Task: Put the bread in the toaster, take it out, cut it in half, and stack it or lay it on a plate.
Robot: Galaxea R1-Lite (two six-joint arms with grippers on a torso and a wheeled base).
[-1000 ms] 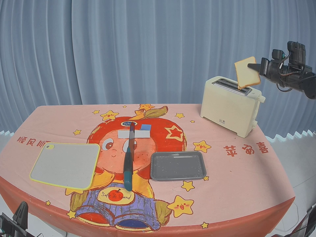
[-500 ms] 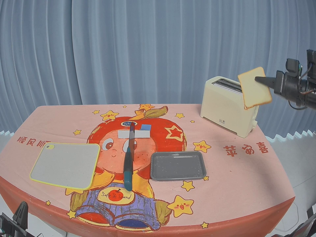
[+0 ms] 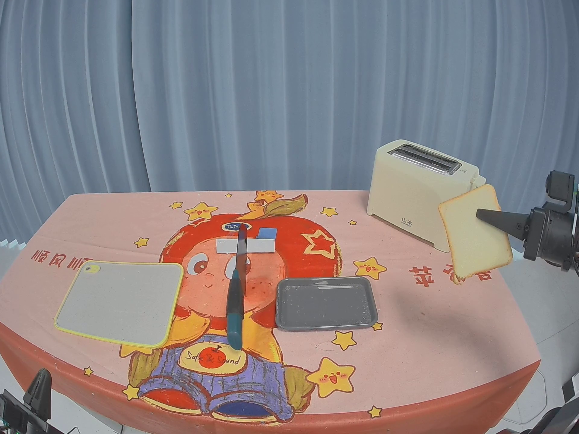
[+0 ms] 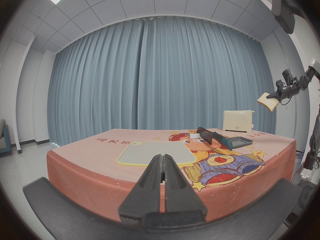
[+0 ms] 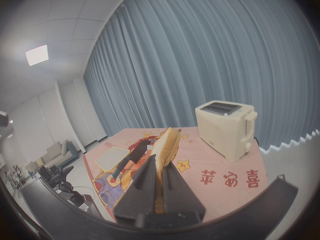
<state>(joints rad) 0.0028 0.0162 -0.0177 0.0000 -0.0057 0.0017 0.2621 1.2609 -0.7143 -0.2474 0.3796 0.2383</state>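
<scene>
My right gripper [image 3: 482,214] is shut on a slice of bread [image 3: 474,230], held in the air at the table's right edge, in front of and below the top of the cream toaster [image 3: 419,194]. In the right wrist view the bread [image 5: 165,150] stands edge-on between the fingers [image 5: 146,174], with the toaster [image 5: 226,129] beyond. A knife with a teal handle [image 3: 234,296] lies mid-table. The grey plate [image 3: 325,302] sits right of it, the cutting board [image 3: 120,302] left. My left gripper [image 4: 162,180] is shut, low off the table's near-left corner.
The toaster's slots [image 3: 424,157] are empty. A white and blue card [image 3: 253,241] lies under the knife's blade. The tablecloth [image 3: 422,345] is bare at the front right.
The right gripper has carried the bread from above the toaster's slot outward to the right and down, in front of the toaster. The left arm has not moved.
</scene>
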